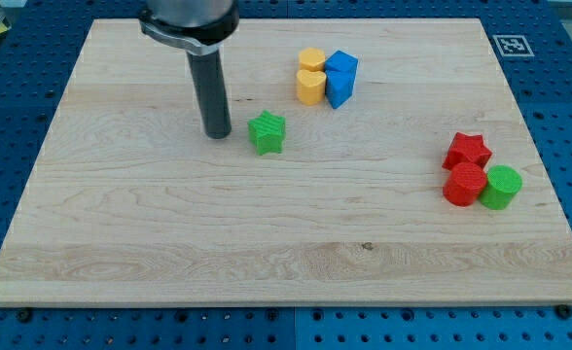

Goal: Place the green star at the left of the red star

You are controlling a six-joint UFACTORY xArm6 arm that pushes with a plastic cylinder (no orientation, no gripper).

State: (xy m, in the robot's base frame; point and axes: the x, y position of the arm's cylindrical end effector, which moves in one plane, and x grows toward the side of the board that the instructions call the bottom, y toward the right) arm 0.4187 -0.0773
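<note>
Nearest you, the bench point(267, 262) runs bare along the view's bottom edge. Your rod carries no jaws, so nothing opens, closes or is held; its lower end, my tip point(218, 135), rests on the wood just to the view's left of the green star point(267, 132), close beside it but apart. From my tip the green star lies toward the view's right, and the red star point(467, 150) lies farther along nearly the same line, well apart, touching a red cylinder point(464, 185) beside a green cylinder point(501, 187). You would judge a rightward push, slightly downward, as the move required. Toward the view's top, yellow blocks point(311, 76) touch a blue block point(340, 78), clear of that line.
</note>
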